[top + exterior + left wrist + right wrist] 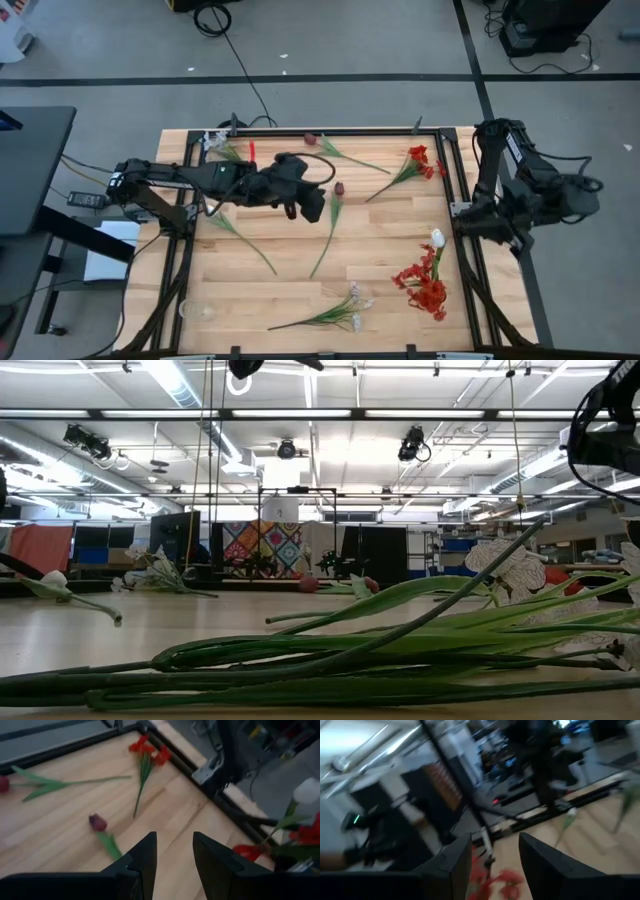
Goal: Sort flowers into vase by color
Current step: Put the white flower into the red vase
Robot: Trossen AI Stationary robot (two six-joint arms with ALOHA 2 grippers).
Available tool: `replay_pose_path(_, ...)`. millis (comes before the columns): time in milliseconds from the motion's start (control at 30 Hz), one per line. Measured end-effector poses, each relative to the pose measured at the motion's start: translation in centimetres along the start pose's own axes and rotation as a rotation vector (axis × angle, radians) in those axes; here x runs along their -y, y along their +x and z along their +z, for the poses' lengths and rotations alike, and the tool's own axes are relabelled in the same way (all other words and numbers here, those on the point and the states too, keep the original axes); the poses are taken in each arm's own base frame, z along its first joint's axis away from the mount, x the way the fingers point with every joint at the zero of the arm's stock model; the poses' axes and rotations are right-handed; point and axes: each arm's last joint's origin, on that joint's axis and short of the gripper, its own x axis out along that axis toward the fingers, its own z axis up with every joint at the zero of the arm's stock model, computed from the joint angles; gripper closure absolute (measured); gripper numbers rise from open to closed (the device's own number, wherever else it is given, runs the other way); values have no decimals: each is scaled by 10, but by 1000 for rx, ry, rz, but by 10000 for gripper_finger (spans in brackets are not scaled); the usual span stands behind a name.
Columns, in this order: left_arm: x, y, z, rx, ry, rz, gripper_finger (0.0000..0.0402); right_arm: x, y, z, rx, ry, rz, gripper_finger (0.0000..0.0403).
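We judge the reach step: our left claw [312, 205], released, hovers near the maroon tulip [339, 188] on the tabletop [380, 290], so next lower and grasp its stem

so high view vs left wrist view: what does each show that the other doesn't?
Only the high view shows the whole left arm, the white blossom sprays at the table's near edge and the green stem left of centre.

Only the left wrist view shows the left gripper up close, fingers apart and holding nothing.

Both show the maroon tulip bud mid-table, the red blooms near the far right corner, and the white tulip by the right edge.
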Motion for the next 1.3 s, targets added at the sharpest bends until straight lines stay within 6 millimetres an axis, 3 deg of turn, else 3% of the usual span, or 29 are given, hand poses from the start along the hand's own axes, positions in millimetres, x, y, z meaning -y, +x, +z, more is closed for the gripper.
replay_pose_path(300,-9,10,-2,-45,30,76,269,12,-3,32,140,130,-199,233)
replay_pose_path(533,-19,30,-4,-112,85,135,269,20,3,40,243,186,-320,233)
replay_pose_path(733,-44,46,-18,-300,69,218,269,17,8,42,289,222,-363,234)
replay_pose_path(867,-73,48,-47,-462,-17,364,269,10,14,39,297,194,-365,234)
replay_pose_path(1000,-101,37,-90,-497,-188,459,269,4,21,32,324,199,-419,234)
replay_pose_path(1167,-124,21,-135,-472,-477,463,269,3,27,29,352,220,-446,234)
replay_pose_path(1300,-133,7,-160,-472,-604,503,269,7,26,33,351,170,-457,234)
